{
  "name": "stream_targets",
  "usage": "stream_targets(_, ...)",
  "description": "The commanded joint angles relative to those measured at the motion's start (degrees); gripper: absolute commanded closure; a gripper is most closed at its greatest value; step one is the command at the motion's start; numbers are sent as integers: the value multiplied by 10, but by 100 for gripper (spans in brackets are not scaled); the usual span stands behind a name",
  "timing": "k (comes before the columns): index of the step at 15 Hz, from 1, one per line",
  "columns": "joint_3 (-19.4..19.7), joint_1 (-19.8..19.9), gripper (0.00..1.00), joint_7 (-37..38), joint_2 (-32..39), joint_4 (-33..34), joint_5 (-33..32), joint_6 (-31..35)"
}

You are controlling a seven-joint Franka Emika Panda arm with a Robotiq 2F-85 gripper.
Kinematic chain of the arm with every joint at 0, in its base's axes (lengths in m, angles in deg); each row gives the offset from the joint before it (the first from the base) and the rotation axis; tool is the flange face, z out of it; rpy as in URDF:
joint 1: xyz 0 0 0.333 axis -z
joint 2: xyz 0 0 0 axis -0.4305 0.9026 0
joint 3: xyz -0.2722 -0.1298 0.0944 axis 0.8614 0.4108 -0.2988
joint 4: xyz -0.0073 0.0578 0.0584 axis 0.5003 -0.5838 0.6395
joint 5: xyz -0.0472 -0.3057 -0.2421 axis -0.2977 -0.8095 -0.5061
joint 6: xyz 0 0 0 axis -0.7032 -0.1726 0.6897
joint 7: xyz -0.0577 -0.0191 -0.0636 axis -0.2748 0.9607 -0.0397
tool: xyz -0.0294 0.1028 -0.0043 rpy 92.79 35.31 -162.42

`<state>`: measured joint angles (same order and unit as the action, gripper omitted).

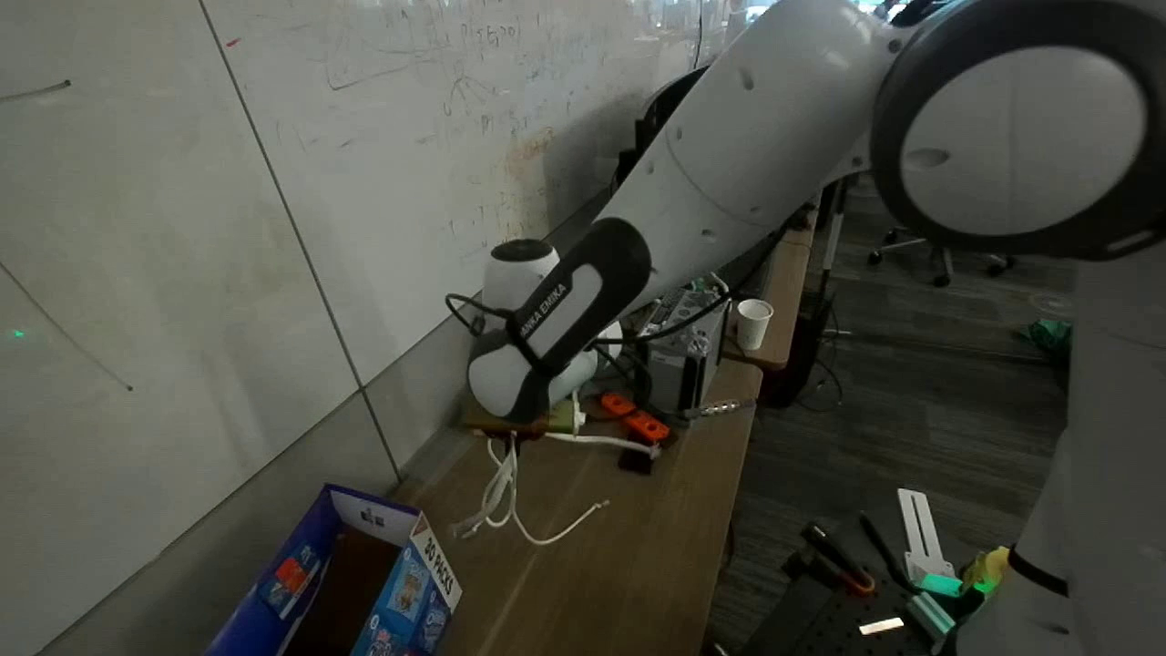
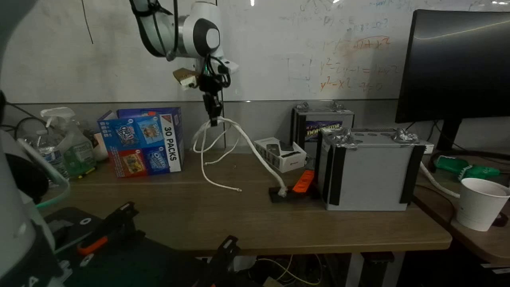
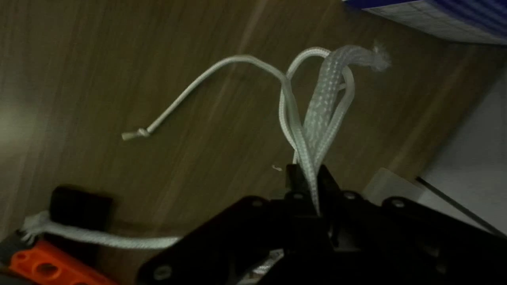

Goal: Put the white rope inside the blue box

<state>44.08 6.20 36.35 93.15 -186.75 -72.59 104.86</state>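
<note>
Claw (image 2: 214, 120) pinching white rope (image 3: 320, 101), loops dangling over bench (image 2: 223, 219), outside blue box (image 2: 139, 145). Thick end droops near orange piece (image 2: 304, 181). I'd lift high so tails clear box walls, center over it, lower in, let go.

"30 PACKS" on blue box (image 2: 140, 142)

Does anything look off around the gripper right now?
Yes: one frayed end of the white rope arcs sideways toward the orange bar, away from the blue snack box, instead of hanging below the gripper. It may snag; contact is unclear.
</note>
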Motion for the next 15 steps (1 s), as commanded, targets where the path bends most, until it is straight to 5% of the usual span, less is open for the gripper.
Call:
stream_targets(1,-9,-25,95,57,-89,7,-75,-65)
stream_targets(8,-106,-24,95,177,-188,107,-167,-221)
stream_targets(15,-197,-30,95,310,-195,257,-271,-354)
